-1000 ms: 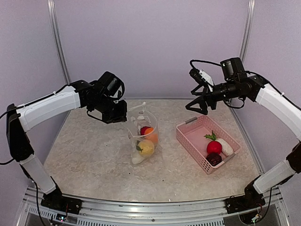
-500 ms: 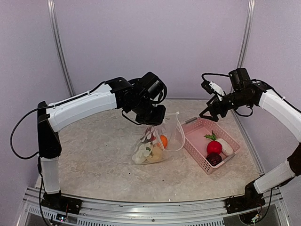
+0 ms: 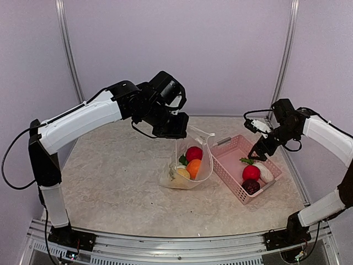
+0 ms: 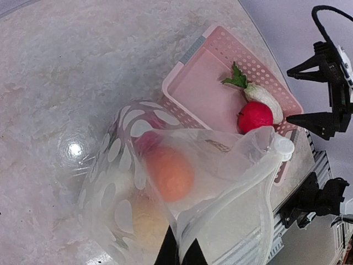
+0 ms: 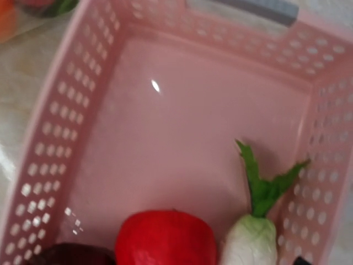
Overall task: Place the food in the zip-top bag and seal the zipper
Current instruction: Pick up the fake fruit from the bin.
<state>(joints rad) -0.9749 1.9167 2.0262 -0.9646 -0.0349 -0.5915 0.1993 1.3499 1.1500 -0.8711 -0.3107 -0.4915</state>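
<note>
My left gripper (image 3: 169,130) is shut on the mouth edge of the clear dotted zip-top bag (image 3: 187,165) and holds it up, mouth open towards the basket. In the left wrist view its fingers (image 4: 172,255) pinch the pale zipper strip (image 4: 231,193). A red (image 3: 193,153), an orange (image 3: 193,167) and a yellow piece (image 3: 182,173) lie in the bag. The pink basket (image 3: 225,178) holds a red ball (image 3: 251,172), a white radish with a green leaf (image 3: 265,173) and a dark purple ball (image 3: 251,186). My right gripper (image 3: 259,153) hangs open and empty over the basket.
The basket's left side touches the bag. The right wrist view looks down into the basket (image 5: 182,127) at the red ball (image 5: 164,238) and the radish (image 5: 248,243). Metal posts stand at the back corners (image 3: 287,49).
My left gripper carried the bag to the right, beside the basket, and its mouth now hangs open. My right gripper came down from the back to just above the basket.
</note>
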